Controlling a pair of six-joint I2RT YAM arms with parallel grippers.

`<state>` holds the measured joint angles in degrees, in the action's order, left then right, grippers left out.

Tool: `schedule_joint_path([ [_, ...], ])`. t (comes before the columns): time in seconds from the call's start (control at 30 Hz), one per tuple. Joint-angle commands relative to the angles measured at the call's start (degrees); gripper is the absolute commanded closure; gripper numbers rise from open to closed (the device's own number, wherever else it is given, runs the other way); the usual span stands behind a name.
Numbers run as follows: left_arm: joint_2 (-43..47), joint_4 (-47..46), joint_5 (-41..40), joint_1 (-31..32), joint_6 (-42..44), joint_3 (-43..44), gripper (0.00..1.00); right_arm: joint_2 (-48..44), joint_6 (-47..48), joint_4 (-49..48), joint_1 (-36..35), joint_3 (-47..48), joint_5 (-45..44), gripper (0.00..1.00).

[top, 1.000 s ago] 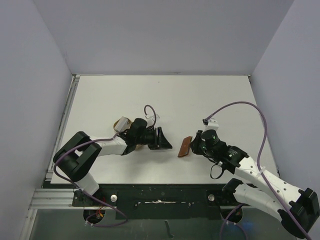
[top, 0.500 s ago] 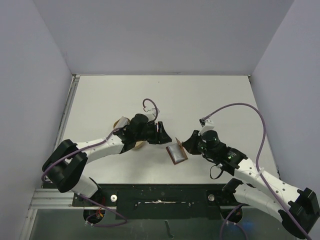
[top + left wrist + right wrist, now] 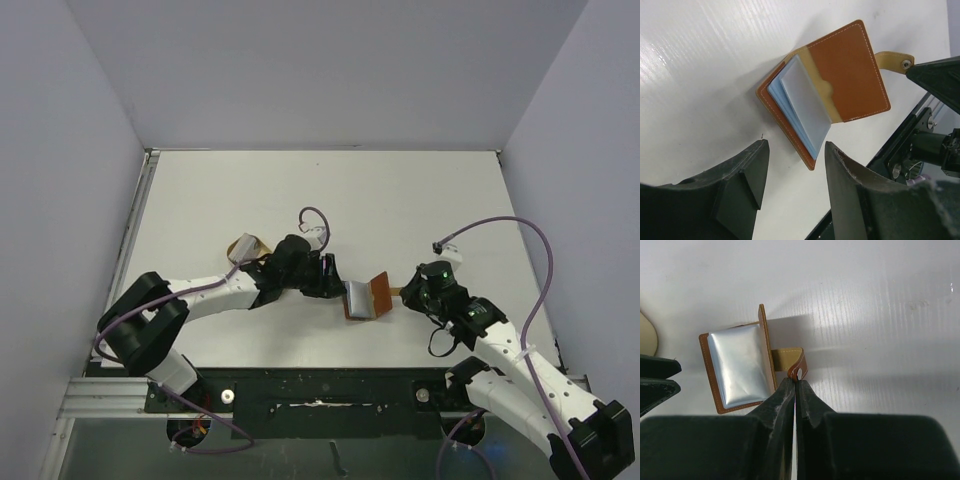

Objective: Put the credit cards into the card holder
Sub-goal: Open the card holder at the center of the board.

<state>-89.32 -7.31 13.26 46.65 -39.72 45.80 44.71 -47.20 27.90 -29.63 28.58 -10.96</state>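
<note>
One open card holder (image 3: 850, 75), snap tab (image 3: 788, 359) pinched

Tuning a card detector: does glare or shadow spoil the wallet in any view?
Right wrist: glare silvers the inside of the card holder; its raised cover shades the table beside it. Left wrist: no glare, inside reads pale blue. Top external: even light.

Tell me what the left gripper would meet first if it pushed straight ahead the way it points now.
Most likely the open card holder, lying just ahead of the left gripper, whose jaws stand open. Depth is unclear, so it might touch the table first.
</note>
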Motion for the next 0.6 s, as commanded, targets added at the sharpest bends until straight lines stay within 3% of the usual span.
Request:
schedule_joint_path([
  [0.0, -1.67, -3.11, -0.26, 0.41, 0.37, 1.45, 0.53, 0.44, -0.62, -0.77, 0.45, -0.23, -0.49, 1.00],
  [0.57, -7.37, -8.63, 0.57, 0.45, 0.20, 1.07, 0.54, 0.60, -2.97, -1.34, 0.81, -3.70, 0.03, 1.00],
])
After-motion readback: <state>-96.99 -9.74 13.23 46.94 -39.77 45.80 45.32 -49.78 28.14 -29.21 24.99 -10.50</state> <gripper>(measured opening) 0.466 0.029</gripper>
